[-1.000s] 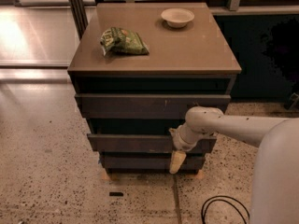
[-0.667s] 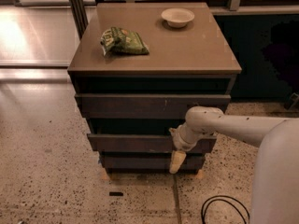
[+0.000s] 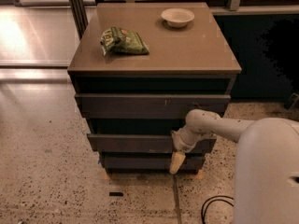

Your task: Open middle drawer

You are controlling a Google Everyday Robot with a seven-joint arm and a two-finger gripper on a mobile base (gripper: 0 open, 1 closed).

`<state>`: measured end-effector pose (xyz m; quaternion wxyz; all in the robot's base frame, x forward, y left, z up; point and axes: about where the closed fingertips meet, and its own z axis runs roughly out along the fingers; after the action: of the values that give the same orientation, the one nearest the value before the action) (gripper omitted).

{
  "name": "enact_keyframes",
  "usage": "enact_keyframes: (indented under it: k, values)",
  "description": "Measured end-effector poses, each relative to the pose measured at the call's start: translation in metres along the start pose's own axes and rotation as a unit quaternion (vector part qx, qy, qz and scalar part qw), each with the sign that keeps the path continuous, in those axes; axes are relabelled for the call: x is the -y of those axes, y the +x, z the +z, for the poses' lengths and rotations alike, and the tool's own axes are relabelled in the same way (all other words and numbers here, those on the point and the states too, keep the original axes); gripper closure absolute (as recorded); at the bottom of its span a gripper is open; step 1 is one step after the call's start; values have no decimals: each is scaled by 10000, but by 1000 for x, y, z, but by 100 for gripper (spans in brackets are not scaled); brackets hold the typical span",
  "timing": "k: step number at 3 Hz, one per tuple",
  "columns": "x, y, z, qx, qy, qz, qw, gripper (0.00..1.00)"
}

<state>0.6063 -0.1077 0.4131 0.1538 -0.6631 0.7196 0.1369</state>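
A crumpled green snack bag lay at the left of the brown cabinet tabletop, with a small white bowl further right. Below, the flat, handleless dark grey-brown middle drawer sat between two other fronts. The robot's pale hand hung at its lower right edge, probably seeking a lip to pull; it was spread wide open.
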Motion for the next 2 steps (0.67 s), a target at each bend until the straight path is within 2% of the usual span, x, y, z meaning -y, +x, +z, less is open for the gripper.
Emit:
enact_keyframes:
  k: [2]
  values:
    - [-9, 3, 2, 79, -99, 63, 9999, 0]
